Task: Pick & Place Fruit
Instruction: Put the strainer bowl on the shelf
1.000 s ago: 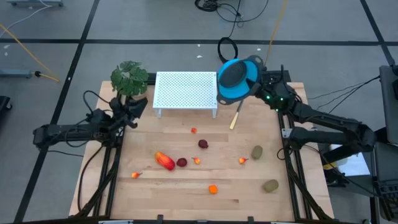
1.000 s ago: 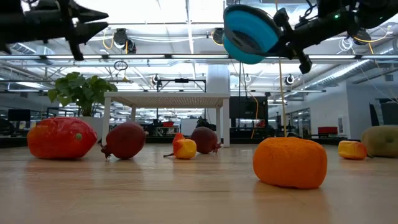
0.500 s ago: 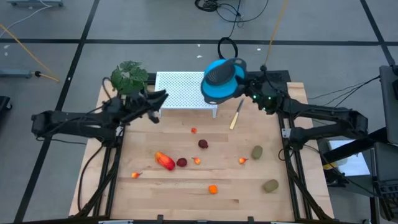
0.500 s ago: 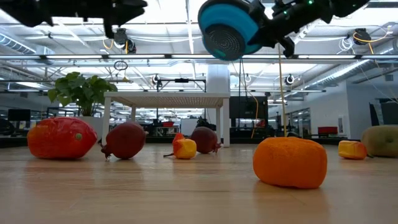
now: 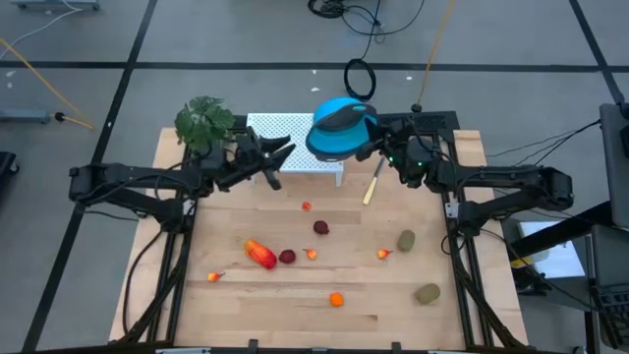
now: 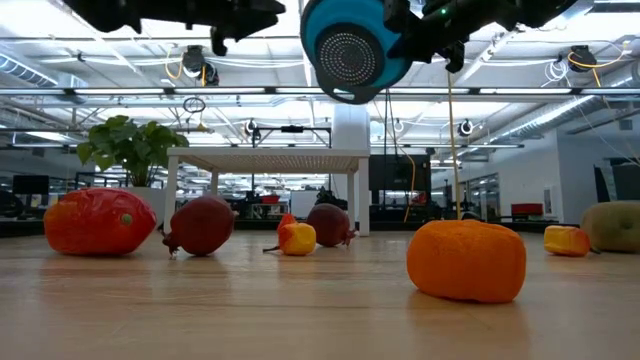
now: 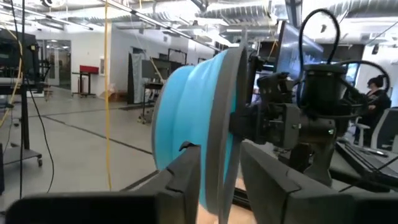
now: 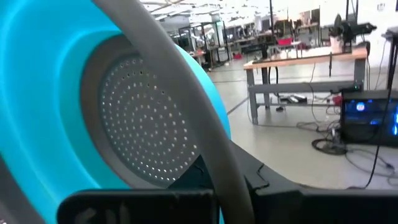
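Right tool point(image 5: 371, 147) clenched on blue colander point(image 5: 337, 128) rim, aloft over white rack point(image 5: 285, 138); left tool point(image 5: 280, 157) parted beside it; fruit point(image 5: 260, 255) scattered on counter point(image 5: 246, 305)

Toy fruit lies scattered on the table: long red-orange piece point(image 5: 260, 254), dark red balls point(image 5: 321, 227), orange ball point(image 5: 337, 299), olive ovals point(image 5: 406, 240).
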Robot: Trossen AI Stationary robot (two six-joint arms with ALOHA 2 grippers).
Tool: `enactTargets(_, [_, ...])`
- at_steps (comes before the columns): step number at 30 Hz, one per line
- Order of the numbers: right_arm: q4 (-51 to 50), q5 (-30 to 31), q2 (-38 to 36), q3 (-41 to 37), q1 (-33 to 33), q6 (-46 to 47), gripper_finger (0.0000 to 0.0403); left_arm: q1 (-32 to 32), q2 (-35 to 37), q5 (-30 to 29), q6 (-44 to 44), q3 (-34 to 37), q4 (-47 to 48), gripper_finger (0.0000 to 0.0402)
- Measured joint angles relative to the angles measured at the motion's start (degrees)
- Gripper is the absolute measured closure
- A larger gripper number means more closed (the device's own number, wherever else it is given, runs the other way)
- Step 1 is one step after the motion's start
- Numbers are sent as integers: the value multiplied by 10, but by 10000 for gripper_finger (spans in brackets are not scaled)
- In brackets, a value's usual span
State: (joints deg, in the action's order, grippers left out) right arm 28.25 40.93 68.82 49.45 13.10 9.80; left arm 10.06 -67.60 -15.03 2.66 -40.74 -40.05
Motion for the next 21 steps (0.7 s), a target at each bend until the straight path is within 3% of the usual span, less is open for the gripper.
enactTargets(6, [4,2,5,0,-5,-20,403,4,-52,-7,-19,-42,1,193])
enactTargets(11, [3,61,5,0,-5,-21,403,-3,-85,-34,-45,-75,0,140])
enactTargets(21, [16,58,5,0,-5,-16,403,-5,-147,-116,-71,-131,0,117])
